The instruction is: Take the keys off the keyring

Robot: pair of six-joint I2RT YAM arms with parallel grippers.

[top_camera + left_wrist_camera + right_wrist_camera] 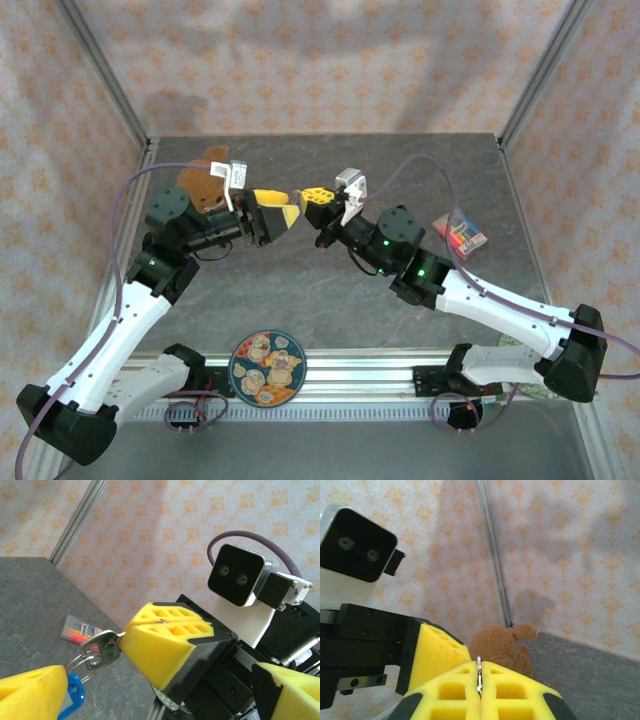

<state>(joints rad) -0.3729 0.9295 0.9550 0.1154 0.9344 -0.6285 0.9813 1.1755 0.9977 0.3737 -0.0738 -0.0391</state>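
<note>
Grippers are meeting tip to tip in the air over the grey table [330,300], near its middle in the overhead view. The right gripper [129,630] is standing fully closed, its yellow fingers [165,650] pinching one end of a small silvery key [102,647]; in the right wrist view the key is appearing as a thin metal edge [479,672] in the seam between the pressed pads. The key's free end is sticking out of the fingertips and carrying a wire ring [79,664], which is hanging just below it together with a blue tag [74,696]. The left gripper [280,211] is standing wide open and gripping nothing, its two fingers lying on either side of the right gripper's tips; in the left wrist view one finger [30,695] is sitting just beside the tag, though whether they are touching cannot be told. A brown plush [205,180] is lying on the table behind the left arm, a striped packet [460,233] is resting at the right side, well apart from the grippers, and a round patterned plate [267,368] is sitting at the near edge between the two arm bases
</note>
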